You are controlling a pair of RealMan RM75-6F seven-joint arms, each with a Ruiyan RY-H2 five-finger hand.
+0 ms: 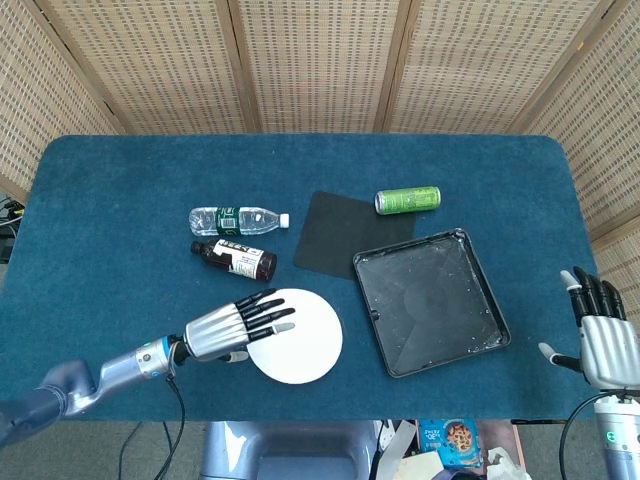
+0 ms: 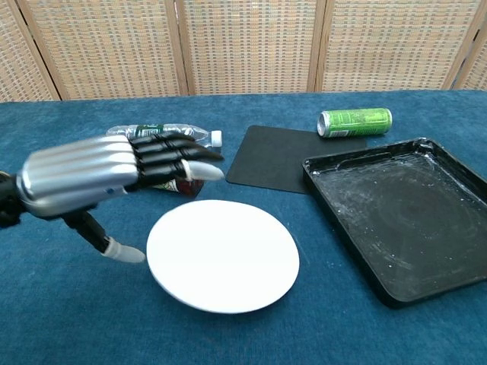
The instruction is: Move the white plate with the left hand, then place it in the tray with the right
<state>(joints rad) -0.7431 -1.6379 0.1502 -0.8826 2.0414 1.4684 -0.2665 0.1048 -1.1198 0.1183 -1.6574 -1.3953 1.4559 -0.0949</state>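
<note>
The white plate (image 1: 303, 336) (image 2: 222, 255) lies flat on the blue table, near the front edge and left of the black tray (image 1: 430, 300) (image 2: 403, 213). My left hand (image 1: 228, 328) (image 2: 99, 179) hovers over the plate's left rim with fingers stretched out and thumb apart, holding nothing. The tray is empty, with white smears on its floor. My right hand (image 1: 598, 340) stays open off the table's front right corner, far from the plate, and does not show in the chest view.
A green can (image 1: 407, 200) (image 2: 354, 122) lies behind the tray. A black mat (image 1: 335, 232) (image 2: 278, 156) lies behind the plate. A water bottle (image 1: 238, 219) (image 2: 163, 133) and a brown bottle (image 1: 235, 258) lie left of the mat.
</note>
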